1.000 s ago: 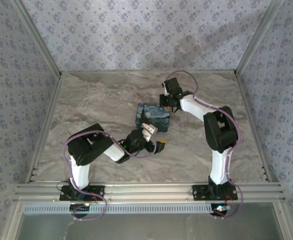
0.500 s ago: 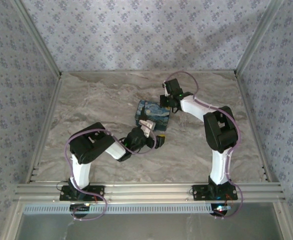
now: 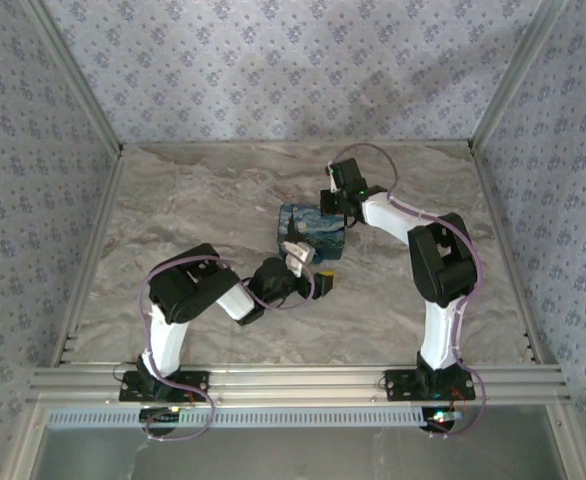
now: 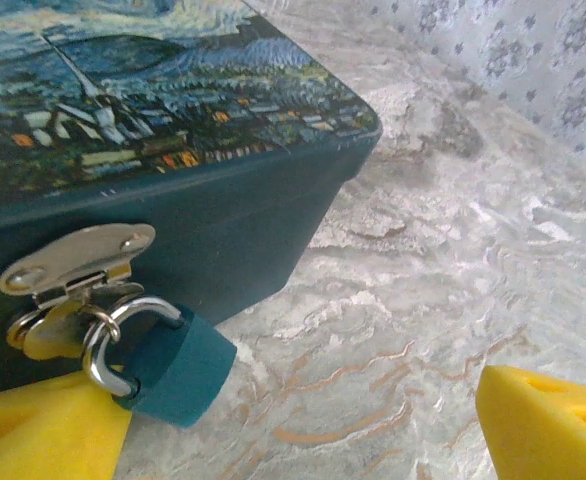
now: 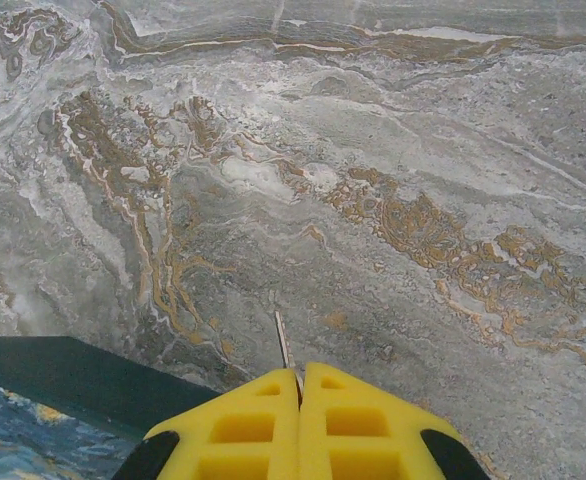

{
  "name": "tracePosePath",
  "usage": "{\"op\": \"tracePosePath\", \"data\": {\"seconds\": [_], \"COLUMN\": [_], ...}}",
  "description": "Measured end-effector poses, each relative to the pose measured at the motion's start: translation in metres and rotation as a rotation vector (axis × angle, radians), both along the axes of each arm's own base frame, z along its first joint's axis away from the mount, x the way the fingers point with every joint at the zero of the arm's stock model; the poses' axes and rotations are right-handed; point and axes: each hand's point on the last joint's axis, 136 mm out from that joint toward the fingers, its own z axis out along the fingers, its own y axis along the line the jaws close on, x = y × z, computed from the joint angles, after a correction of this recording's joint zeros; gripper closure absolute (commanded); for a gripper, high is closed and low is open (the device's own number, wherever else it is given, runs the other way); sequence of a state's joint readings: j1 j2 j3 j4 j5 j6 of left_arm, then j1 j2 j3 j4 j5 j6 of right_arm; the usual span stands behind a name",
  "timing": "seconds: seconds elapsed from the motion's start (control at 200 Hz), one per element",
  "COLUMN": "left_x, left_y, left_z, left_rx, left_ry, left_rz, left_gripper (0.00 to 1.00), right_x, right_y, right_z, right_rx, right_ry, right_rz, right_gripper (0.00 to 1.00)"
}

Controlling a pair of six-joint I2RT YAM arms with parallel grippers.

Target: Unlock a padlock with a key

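Note:
A teal padlock (image 4: 173, 370) with a silver shackle hangs from the metal hasp (image 4: 78, 255) on the front of a dark box (image 4: 173, 120) with a painted night-sky lid. My left gripper (image 4: 303, 430) is open. One of its yellow fingers (image 4: 53, 430) sits just under the padlock and the other stands far to the right. In the top view the left gripper (image 3: 311, 270) is at the box's (image 3: 311, 228) near side. My right gripper (image 5: 300, 378) is shut on the key (image 5: 283, 340), whose thin blade sticks out over the table by the box's far corner (image 5: 43, 400).
The marble table (image 3: 203, 200) is ringed by patterned walls and aluminium posts. The right arm (image 3: 438, 260) reaches round the box's far right side. Open tabletop lies to the left and to the right of the box.
My left arm's elbow has swung right and its gripper has edged in at the box's front, jaws slightly narrower. The right arm has stayed put.

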State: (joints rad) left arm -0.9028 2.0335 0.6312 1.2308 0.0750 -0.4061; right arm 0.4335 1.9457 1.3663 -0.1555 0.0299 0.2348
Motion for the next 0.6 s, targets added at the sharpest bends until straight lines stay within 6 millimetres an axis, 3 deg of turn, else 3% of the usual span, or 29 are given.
{"op": "tracePosePath", "data": {"seconds": [0.16, 0.28, 0.6], "left_x": [0.003, 0.007, 0.011], "left_y": [0.000, -0.001, -0.005], "left_z": [0.004, 0.005, -0.007], "left_rx": [-0.053, -0.061, 0.105], "left_ry": [0.022, 0.033, -0.009], "left_rz": [0.013, 0.041, 0.149], "left_gripper": [0.15, 0.07, 0.05], "right_x": [-0.002, -0.001, -0.003], "right_y": [-0.001, -0.001, -0.001], "right_z": [0.001, 0.002, 0.003], "right_rx": [0.002, 0.004, 0.009], "right_ry": [-0.006, -0.012, -0.013], "right_rz": [0.000, -0.001, 0.002], "right_gripper": [1.00, 1.00, 1.00]}}
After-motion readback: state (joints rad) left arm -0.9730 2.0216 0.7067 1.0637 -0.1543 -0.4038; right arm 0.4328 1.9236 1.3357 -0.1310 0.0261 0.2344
